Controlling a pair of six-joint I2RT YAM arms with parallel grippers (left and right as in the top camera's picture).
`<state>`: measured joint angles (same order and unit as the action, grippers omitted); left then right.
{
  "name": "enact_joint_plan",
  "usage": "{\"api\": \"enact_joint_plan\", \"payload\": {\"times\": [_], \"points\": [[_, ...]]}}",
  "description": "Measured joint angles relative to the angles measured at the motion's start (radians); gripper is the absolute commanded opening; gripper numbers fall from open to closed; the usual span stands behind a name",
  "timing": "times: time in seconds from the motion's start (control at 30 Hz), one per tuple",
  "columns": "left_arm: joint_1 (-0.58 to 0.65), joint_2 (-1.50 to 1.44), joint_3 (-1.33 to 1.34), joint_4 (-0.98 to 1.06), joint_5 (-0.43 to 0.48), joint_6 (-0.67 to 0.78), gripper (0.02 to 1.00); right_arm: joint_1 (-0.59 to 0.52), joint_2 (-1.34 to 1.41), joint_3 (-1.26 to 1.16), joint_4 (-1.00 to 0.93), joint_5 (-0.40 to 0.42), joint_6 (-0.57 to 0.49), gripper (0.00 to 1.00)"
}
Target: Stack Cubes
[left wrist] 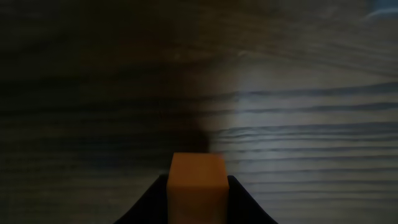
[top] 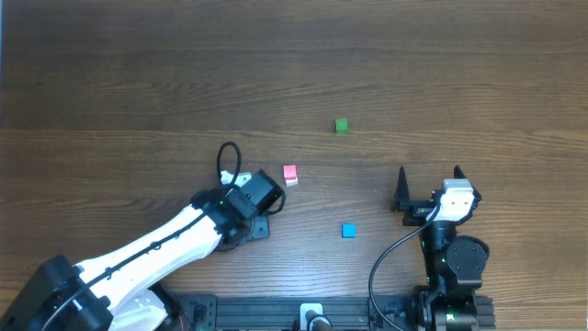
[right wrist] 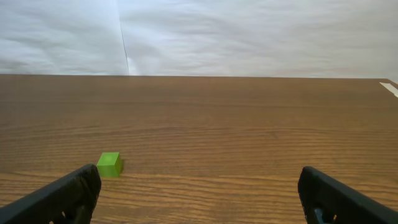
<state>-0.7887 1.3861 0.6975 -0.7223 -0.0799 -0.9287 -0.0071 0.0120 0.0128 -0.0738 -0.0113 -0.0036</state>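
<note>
Clamping orange cube [left wrist: 198,186] low over wood table [right wrist: 249,124]: left gripper [left wrist: 197,180]. Right gripper [right wrist: 199,183] hanging wide open, empty; white backdrop [right wrist: 249,37] behind table.

Cube [left wrist: 198,182] in left claw [left wrist: 196,194], over table [left wrist: 305,124]

The table [top: 129,83] shows brown wood grain. On it are a green cube [top: 342,125], pink cube [top: 290,172] and blue cube [top: 348,230].

top camera looks down — left wrist hugs the table [left wrist: 298,93], right wrist level, sharing top's green cube [right wrist: 109,164].
</note>
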Motion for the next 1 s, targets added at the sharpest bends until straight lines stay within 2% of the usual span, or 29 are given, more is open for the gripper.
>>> {"api": "enact_joint_plan", "payload": {"times": [0.63, 1.0], "points": [[0.014, 0.011, 0.391, -0.220, -0.022, 0.000, 0.040, 0.000, 0.000, 0.000, 0.000, 0.000, 0.000, 0.993], [0.029, 0.240, 0.690, -0.300, -0.029, 0.001, 0.042, 0.000, 0.000, 0.000, 0.000, 0.000, 0.000, 0.991]]}}
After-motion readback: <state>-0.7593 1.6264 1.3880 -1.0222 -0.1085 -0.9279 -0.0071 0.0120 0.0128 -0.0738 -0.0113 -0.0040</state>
